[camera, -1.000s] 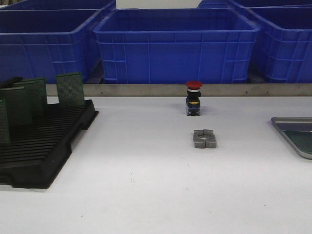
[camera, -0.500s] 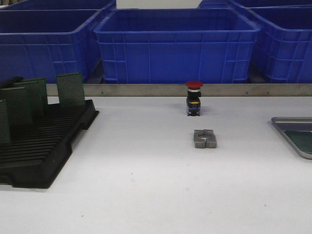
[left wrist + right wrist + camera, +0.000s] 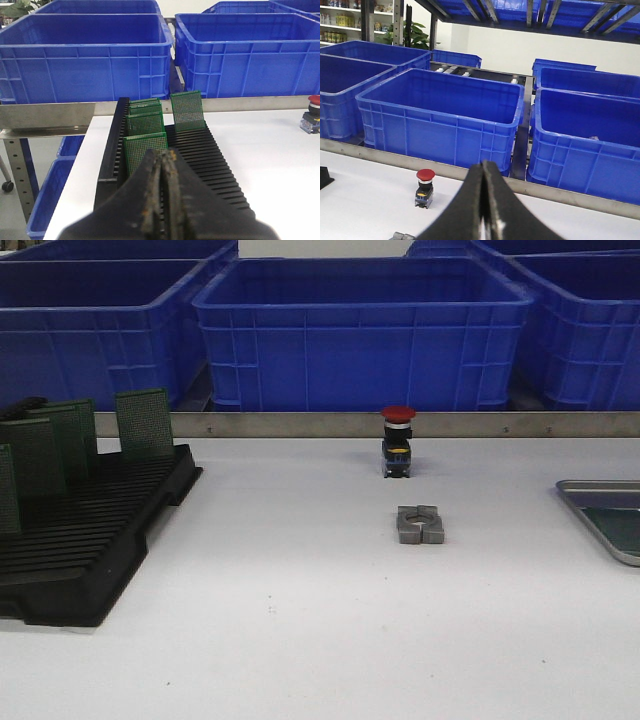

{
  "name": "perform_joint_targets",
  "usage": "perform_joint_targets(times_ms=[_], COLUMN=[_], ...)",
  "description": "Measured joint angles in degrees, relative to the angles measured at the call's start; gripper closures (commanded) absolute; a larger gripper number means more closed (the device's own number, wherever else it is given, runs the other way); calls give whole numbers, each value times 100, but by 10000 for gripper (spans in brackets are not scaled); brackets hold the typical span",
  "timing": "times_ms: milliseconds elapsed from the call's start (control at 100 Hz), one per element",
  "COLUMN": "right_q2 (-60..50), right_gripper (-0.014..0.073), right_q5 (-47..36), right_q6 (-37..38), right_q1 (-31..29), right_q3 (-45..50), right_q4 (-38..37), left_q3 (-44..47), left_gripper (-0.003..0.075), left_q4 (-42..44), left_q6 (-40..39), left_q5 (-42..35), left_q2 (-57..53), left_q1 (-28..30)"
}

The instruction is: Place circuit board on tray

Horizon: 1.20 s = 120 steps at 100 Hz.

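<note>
Several green circuit boards [image 3: 145, 423] stand upright in the black slotted rack [image 3: 90, 540] at the left of the table. The silver-grey tray [image 3: 597, 488] lies at the right edge, partly cut off, with a green board [image 3: 618, 527] flat in it. Neither gripper shows in the front view. In the left wrist view my left gripper [image 3: 163, 154] is shut and empty, just short of the nearest board [image 3: 142, 146] in the rack [image 3: 215, 160]. In the right wrist view my right gripper [image 3: 483, 164] is shut and empty above the table; the tray is out of that view.
A red push button [image 3: 397, 442] stands at the back middle, also in the right wrist view [image 3: 424, 188]. A grey metal block [image 3: 420, 524] lies in front of it. Blue crates [image 3: 360, 330] stand behind a metal rail [image 3: 300, 424].
</note>
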Motion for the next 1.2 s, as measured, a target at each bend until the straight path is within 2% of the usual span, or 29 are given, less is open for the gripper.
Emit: perform_joint_targets(times_ms=[1200], right_q2=[0], right_gripper=[661], right_q5=[-10], right_q6=[0], right_q1=[0], right_q3=[0], right_q4=[0], left_q3=[0], left_gripper=[739], left_q4=[0], left_q6=[0], left_q5=[-112], left_q2=[0], left_q1=[0])
